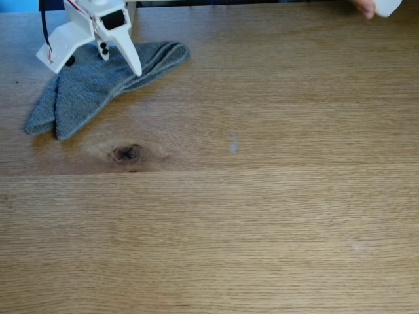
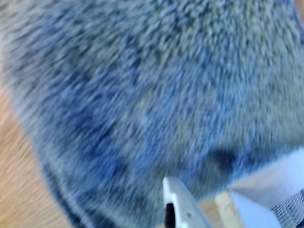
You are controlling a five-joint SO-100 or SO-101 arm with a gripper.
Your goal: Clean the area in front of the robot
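Observation:
The wooden tabletop (image 1: 262, 216) spans the fixed view, with a dark knot (image 1: 127, 153) left of centre and a small pale smear (image 1: 234, 142) near the middle. A folded grey terry cloth (image 1: 85, 91) lies at the upper left. My white gripper (image 1: 96, 67) hangs over the cloth's upper part. It is open, its two pointed fingers spread wide and aimed down at the fabric. In the wrist view the blurred cloth (image 2: 152, 95) is very close, and one white fingertip (image 2: 176, 199) pokes up from the bottom edge.
At the top right corner a person's fingers (image 1: 365, 6) hold a white object (image 1: 387, 5). A black cable (image 1: 44, 29) runs down beside the arm. Bare wood (image 2: 19, 190) shows at the wrist view's lower left.

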